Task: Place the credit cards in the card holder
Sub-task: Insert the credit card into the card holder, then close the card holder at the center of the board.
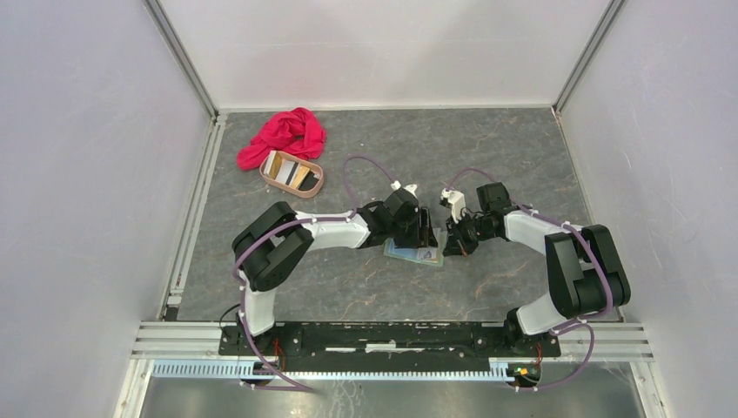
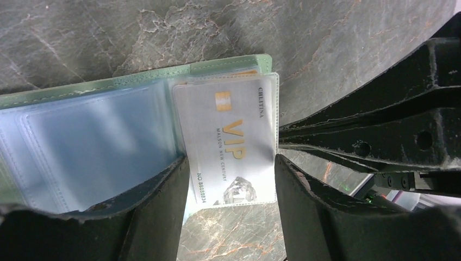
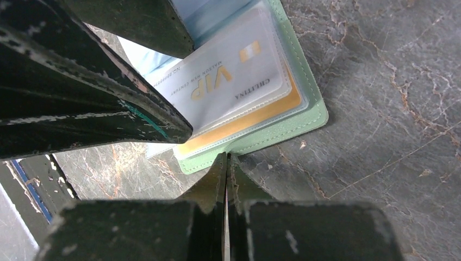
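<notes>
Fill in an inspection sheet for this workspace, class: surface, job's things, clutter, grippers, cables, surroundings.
Surface: grey marbled table.
Job's things: card holder open, VIP card in it, over an orange card; more cards in the tray.
Clutter: red cloth behind tray.
Grippers: left gripper flanks the VIP card, grip unclear; right gripper shut, by the card holder's edge.
Cables: purple cables loop clear of the card holder.
Surroundings: white walls, metal rails.

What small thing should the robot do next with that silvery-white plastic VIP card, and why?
Probably nudge the silvery-white VIP card deeper into its clear sleeve in the open sage-green folding wallet, using the left gripper. Its jaws stand open either side of the card's near end, which seems to stick out, while the shut right gripper rests at the wallet's edge.
</notes>
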You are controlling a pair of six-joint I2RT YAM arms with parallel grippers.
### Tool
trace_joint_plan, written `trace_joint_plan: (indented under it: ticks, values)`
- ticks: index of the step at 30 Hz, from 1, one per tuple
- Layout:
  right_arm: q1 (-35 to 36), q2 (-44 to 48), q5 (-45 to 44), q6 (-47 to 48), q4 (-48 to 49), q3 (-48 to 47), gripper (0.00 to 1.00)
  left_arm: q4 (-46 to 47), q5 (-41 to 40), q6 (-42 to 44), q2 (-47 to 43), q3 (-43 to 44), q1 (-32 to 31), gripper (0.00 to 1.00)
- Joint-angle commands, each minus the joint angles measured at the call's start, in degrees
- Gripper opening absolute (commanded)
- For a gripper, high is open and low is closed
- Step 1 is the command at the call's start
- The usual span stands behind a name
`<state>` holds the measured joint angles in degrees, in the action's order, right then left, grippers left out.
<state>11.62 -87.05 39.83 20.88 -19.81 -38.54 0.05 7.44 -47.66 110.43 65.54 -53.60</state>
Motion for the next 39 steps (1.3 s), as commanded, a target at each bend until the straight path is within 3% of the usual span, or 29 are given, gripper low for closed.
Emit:
trace_joint_plan:
  ticks: [1,8,13,18,20,22,23,26,28,31,34,39]
  values:
    - [0.3,1.0,1.8,0.5,2.0,-0.2,0.0,9.9,3.3,-2.1,-1.7,-2.3,-0.8,0.65]
    - [-1.6,3.6,1.0,3.1,0.8,-0.4,0.01,10.7,-0.6,0.7,-8.3,-4.2,-0.7,0.65]
    - [-4.8,8.2,5.2,9.4,-2.3,-0.2,0.06,11.7,-1.9,6.0,-15.7,-5.6,-0.2,0.65]
    - [-7.9,17.7,10.0,12.8,-1.1,2.4,0.13,11.6,-12.8,14.4,-30.1,-14.5,0.1,0.67]
    - [-8.6,21.1,12.1,9.5,4.1,5.5,0.23,11.8,-15.7,15.4,-35.7,-20.2,1.1,0.77]
    - [-9.6,21.8,14.9,4.1,10.0,9.2,0.41,12.9,-15.8,13.5,-40.7,-25.4,3.6,0.96]
    - [-10.0,20.6,16.7,2.9,11.2,10.3,0.43,13.6,-14.8,11.4,-42.1,-28.1,5.1,0.99]
    - [-11.3,15.6,17.9,1.3,8.7,9.3,0.47,18.5,-3.1,3.6,-42.8,-35.7,10.9,1.0]
    - [-13.2,12.9,16.6,0.1,8.8,8.8,0.47,20.0,-0.3,1.1,-42.6,-39.0,11.6,1.0]
    - [-14.2,9.5,16.2,-2.5,9.6,8.6,0.47,18.4,-1.3,0.5,-42.5,-40.4,11.3,0.92]
    - [-14.4,7.1,17.2,-5.6,11.4,8.6,0.46,13.0,-5.4,2.0,-41.9,-38.4,10.0,0.91]
    - [-14.5,3.0,19.2,-10.3,13.0,7.7,0.42,12.6,-6.8,2.8,-35.0,-34.6,7.6,0.91]
